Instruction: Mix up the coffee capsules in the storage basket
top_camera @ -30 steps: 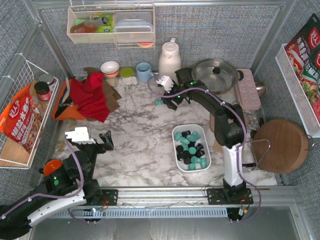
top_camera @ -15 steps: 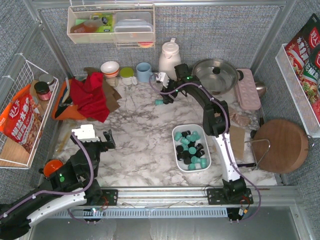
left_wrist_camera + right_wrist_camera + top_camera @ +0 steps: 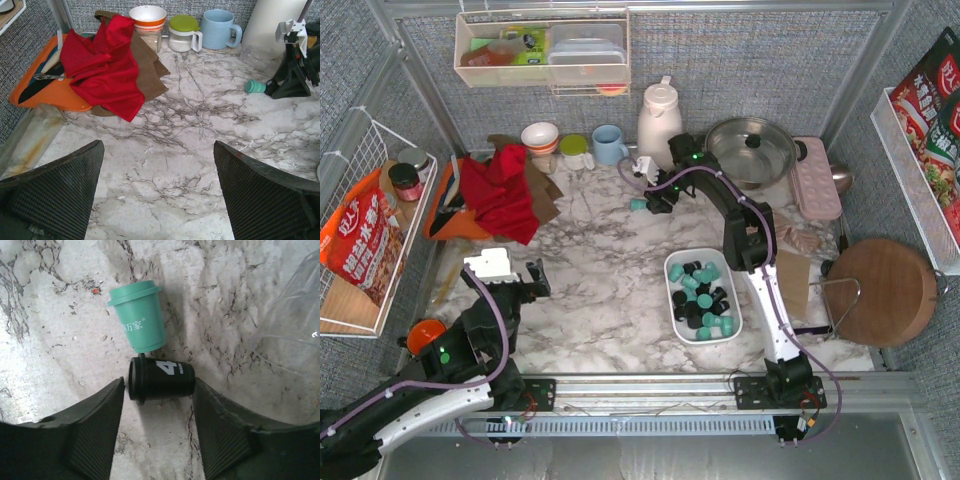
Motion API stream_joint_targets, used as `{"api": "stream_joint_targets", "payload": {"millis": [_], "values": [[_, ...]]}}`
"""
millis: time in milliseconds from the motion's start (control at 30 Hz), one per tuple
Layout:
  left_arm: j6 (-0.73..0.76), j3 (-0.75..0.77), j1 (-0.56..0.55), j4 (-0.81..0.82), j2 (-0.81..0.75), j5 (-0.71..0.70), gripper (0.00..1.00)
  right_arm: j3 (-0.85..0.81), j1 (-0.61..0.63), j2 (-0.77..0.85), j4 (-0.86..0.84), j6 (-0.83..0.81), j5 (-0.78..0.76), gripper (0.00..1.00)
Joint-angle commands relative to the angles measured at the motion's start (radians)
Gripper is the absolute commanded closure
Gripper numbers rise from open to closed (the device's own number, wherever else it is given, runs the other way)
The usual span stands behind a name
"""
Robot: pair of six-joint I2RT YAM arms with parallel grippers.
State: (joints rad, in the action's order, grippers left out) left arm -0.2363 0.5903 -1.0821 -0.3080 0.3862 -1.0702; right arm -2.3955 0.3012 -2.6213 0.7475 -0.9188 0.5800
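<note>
The white storage basket (image 3: 668,280) sits front right of centre and holds several teal and black coffee capsules (image 3: 700,296). Two capsules lie loose on the marble at the back. The teal one (image 3: 139,315) also shows in the top view (image 3: 638,204) and in the left wrist view (image 3: 255,86). The black one (image 3: 161,378) lies on its side. My right gripper (image 3: 158,386) is open, low over the marble, with its jaws either side of the black capsule; it also shows in the top view (image 3: 655,198). My left gripper (image 3: 159,147) is open and empty over bare marble at the front left (image 3: 517,281).
A red cloth (image 3: 500,190) lies on brown cloth and an orange tray at the back left. A bowl (image 3: 540,135), blue mug (image 3: 608,143), white jug (image 3: 659,115) and lidded pot (image 3: 750,148) line the back. A round wooden board (image 3: 883,290) lies right. Clear plastic (image 3: 295,315) lies beside the loose capsules.
My right arm has stretched out and carried its gripper slightly back to the loose capsules. My left arm has barely moved.
</note>
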Motion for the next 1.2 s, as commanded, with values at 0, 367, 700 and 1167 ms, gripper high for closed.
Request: {"api": "stream_joint_targets", "payload": {"millis": [0, 367, 700, 1167], "values": [[0.006, -0.002, 0.002, 0.021, -0.006, 0.006, 0.01, -0.008, 0.002, 0.005, 0.058, -0.051, 0.024, 0.45], [0.003, -0.002, 0.004, 0.020, -0.013, 0.009, 0.01, 0.098, 0.010, 0.067, -0.054, -0.029, 0.038, 0.58], [0.003, 0.000, 0.005, 0.023, -0.016, 0.024, 0.01, 0.474, 0.011, 0.401, -0.260, 0.057, 0.005, 0.61], [-0.008, 0.002, 0.014, 0.048, -0.077, 0.101, 0.01, 1.368, 0.108, 1.177, -0.508, 0.560, -0.294, 0.65]]}}
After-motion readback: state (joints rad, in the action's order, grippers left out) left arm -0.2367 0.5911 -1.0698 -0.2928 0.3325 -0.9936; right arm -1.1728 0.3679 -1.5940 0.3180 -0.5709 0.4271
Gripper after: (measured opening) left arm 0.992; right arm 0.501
